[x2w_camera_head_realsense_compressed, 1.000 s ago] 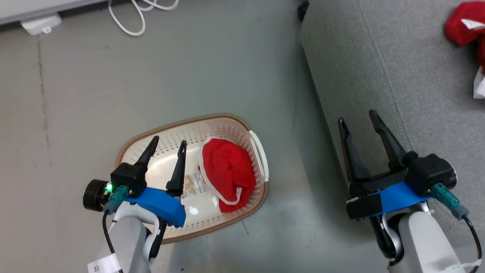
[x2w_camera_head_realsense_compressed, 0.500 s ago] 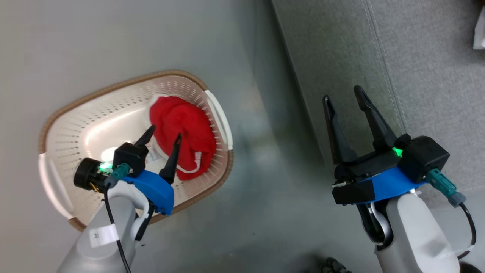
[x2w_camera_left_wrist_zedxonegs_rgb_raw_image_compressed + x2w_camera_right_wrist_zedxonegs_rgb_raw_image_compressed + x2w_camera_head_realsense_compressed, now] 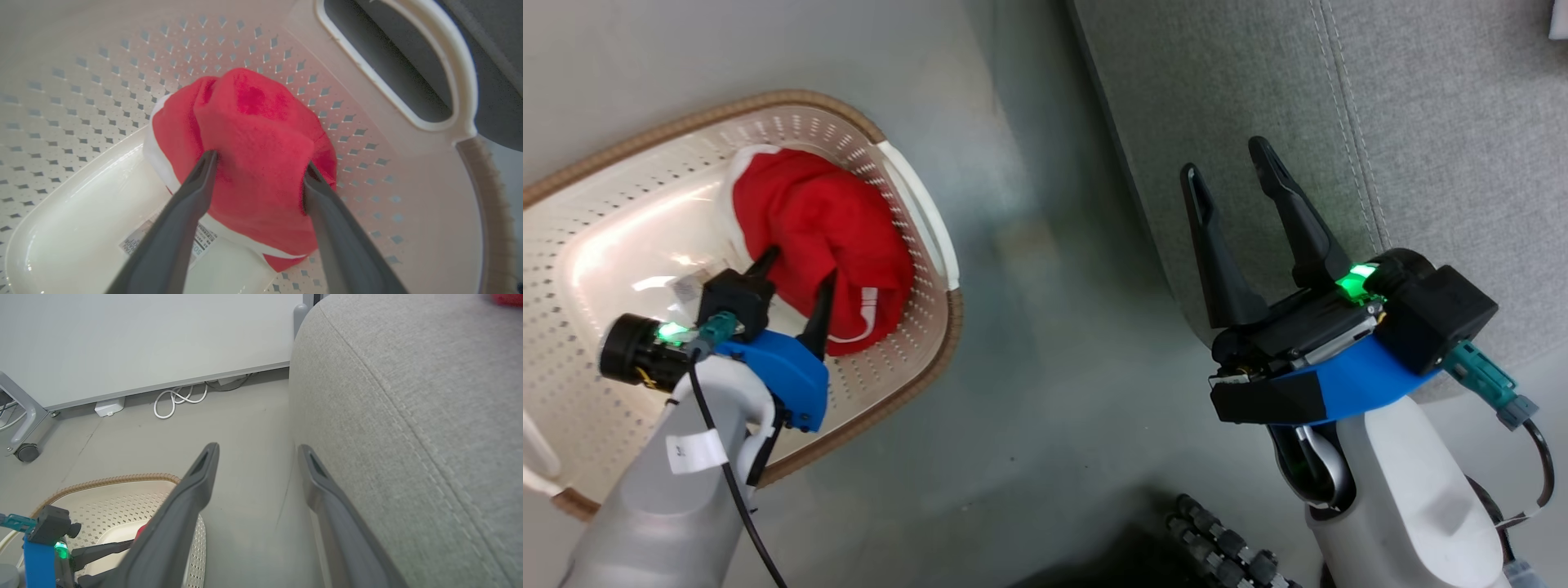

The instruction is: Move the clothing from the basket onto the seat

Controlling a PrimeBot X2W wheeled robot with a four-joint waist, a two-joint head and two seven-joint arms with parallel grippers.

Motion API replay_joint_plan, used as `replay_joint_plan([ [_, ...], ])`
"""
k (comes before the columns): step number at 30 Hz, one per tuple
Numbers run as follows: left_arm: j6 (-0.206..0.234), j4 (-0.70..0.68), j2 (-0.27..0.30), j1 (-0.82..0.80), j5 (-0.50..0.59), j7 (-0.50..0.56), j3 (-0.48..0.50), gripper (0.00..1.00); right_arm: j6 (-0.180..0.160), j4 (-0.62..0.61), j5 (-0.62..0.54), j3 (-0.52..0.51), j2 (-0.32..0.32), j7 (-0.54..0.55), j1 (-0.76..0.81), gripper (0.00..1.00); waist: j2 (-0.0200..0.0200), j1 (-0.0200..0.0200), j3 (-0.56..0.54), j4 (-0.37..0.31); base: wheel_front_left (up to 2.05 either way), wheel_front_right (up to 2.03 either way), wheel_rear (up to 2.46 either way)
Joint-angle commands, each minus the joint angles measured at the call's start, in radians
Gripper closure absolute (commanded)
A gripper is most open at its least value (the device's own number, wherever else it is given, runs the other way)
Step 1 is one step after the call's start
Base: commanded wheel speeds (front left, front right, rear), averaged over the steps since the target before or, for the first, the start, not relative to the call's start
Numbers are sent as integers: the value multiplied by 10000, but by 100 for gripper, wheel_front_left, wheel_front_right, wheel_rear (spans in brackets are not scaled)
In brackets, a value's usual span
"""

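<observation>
Left pincer dropped into basket since last frame, jaws apart, straddling clothing bunched between them: soft, light, floppy I'd guess, so close deep on the thick middle fold, not the trim.

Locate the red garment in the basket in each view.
Head: red garment upper left, inside the basket.
Left wrist: garment at centre, straddled by the open left gripper.
Right wrist: a red sliver lower left, inside the basket.
Shared landmark: the basket's brown rim.
</observation>
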Motion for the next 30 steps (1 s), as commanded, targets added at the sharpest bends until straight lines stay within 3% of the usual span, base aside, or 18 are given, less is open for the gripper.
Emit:
replay_joint_plan([
  [1, 155, 180, 144, -268, -31, 122, 58, 0, 1, -128, 143, 105, 20, -50, -201, 0, 0, -1, 317, -286, 0, 0, 0],
  [14, 1008, 897, 471, -804, -211, 708, 300, 0, 1, -208, 637, 451, 20, -52, -346, 0, 0, -1, 767, -741, 0, 0, 0],
  [15, 1008, 917, 474, -815, -225, 723, 287, 18, 1, -194, 655, 451, 20, -52, -353, 0, 0, -1, 763, -743, 0, 0, 0],
  [16, 1000, 942, 471, -818, -239, 743, 268, 51, 1, -186, 675, 452, 20, -52, -357, 0, 0, -1, 758, -742, 0, 0, 0],
  [17, 992, 958, 469, -816, -233, 744, 251, 71, 1, -180, 678, 453, 20, -52, -357, 0, 0, -1, 753, -737, 0, 0, 0],
  [18, 991, 979, 459, -817, -227, 753, 229, 100, 1, -175, 676, 451, 20, -52, -354, 0, 0, -1, 747, -729, 0, 0, 0],
  [30, 858, 1080, 295, -889, -370, 708, 113, 100, 1, -173, 587, 396, 20, -53, -396, 0, 0, -1, 699, -587, 0, 0, 0],
])
